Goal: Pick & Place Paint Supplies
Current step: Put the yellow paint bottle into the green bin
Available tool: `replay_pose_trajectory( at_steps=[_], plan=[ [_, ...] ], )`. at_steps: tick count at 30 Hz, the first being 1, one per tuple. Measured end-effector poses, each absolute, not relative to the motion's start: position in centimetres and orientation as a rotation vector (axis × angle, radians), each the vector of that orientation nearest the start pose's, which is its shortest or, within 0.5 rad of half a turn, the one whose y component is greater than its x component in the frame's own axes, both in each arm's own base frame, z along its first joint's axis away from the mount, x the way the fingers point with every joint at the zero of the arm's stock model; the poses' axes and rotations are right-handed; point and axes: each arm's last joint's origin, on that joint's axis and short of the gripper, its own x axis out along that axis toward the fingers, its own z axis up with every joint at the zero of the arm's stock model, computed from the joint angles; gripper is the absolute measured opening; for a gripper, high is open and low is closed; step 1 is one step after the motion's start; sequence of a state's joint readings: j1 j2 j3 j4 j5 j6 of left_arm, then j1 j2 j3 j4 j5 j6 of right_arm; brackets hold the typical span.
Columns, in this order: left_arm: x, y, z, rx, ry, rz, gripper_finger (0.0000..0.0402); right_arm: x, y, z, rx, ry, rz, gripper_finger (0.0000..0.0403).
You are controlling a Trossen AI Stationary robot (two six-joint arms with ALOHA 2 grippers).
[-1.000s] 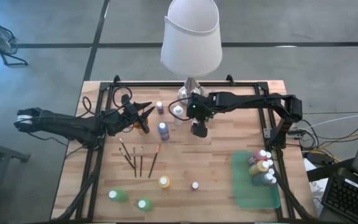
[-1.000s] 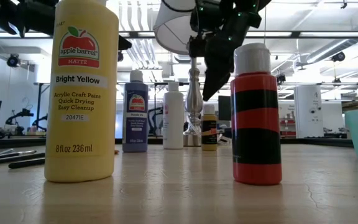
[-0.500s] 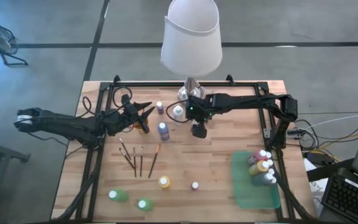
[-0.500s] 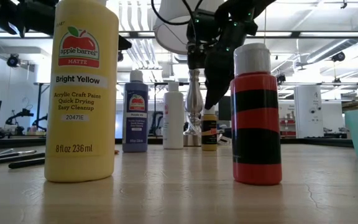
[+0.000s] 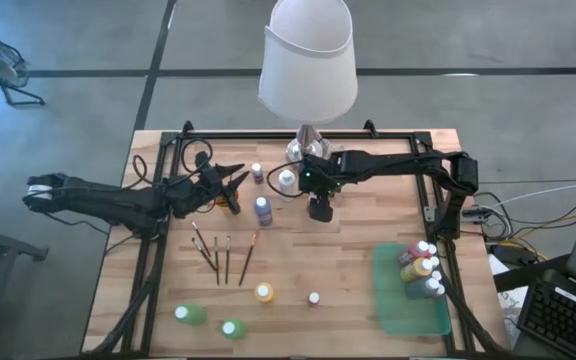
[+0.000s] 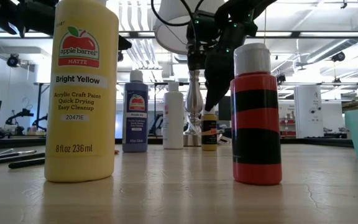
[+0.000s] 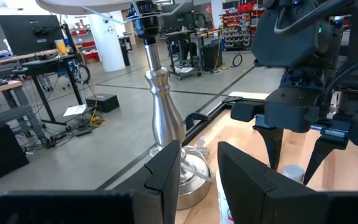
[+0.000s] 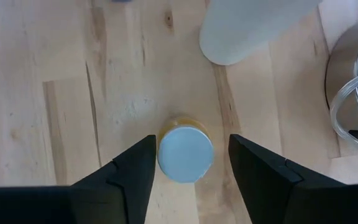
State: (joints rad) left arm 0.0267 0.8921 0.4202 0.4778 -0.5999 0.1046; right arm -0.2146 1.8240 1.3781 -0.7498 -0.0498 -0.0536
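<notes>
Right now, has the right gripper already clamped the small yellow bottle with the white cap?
No: the right gripper fingers straddle the yellow bottle with gaps on both sides.

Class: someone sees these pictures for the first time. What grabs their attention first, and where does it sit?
The tall lamp with its white shade stands at the table's far edge. Just in front, the right gripper hangs over a small yellow bottle, fingers either side of its cap. Finished bottles cluster on the green tray at the near right.

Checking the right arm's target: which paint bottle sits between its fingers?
The small yellow bottle with a white cap, standing upright directly between the right gripper fingers, beside the taller white bottle; the other bottles stand apart.
</notes>
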Motion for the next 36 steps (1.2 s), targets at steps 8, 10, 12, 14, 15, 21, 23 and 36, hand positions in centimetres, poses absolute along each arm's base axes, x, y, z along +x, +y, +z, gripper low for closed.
replay_pose_trajectory(
  at_steps=[8,10,12,14,15,21,23,36],
  plan=[
    [19.1,2.1,25.2,0.100,0.027,0.626,0.0113,36.0,-7.7,21.8,0.109,1.190,-0.111,0.0162],
    [19.1,2.1,25.2,0.099,0.027,0.626,0.0113,36.0,-7.7,21.8,0.107,1.190,-0.110,0.0153],
    [19.1,2.1,25.2,0.100,0.027,0.626,0.0113,36.0,-7.7,21.8,0.106,1.191,-0.109,0.0143],
    [19.1,2.1,25.2,0.100,0.027,0.626,0.0113,36.0,-7.7,21.8,0.105,1.191,-0.109,0.0130],
    [19.1,2.1,25.2,0.099,0.027,0.626,0.0113,36.0,-7.7,21.8,0.104,1.190,-0.108,0.0124],
    [19.1,2.1,25.2,0.099,0.027,0.626,0.0113,36.0,-7.7,21.8,0.102,1.191,-0.106,0.0112],
    [19.1,2.1,25.2,0.100,0.027,0.626,0.0113,36.0,-7.7,21.8,0.102,1.192,-0.106,0.0114],
    [19.1,2.1,25.2,0.100,0.027,0.626,0.0113,34.8,-7.0,23.1,0.109,1.225,-0.098,0.0112]
  ],
)
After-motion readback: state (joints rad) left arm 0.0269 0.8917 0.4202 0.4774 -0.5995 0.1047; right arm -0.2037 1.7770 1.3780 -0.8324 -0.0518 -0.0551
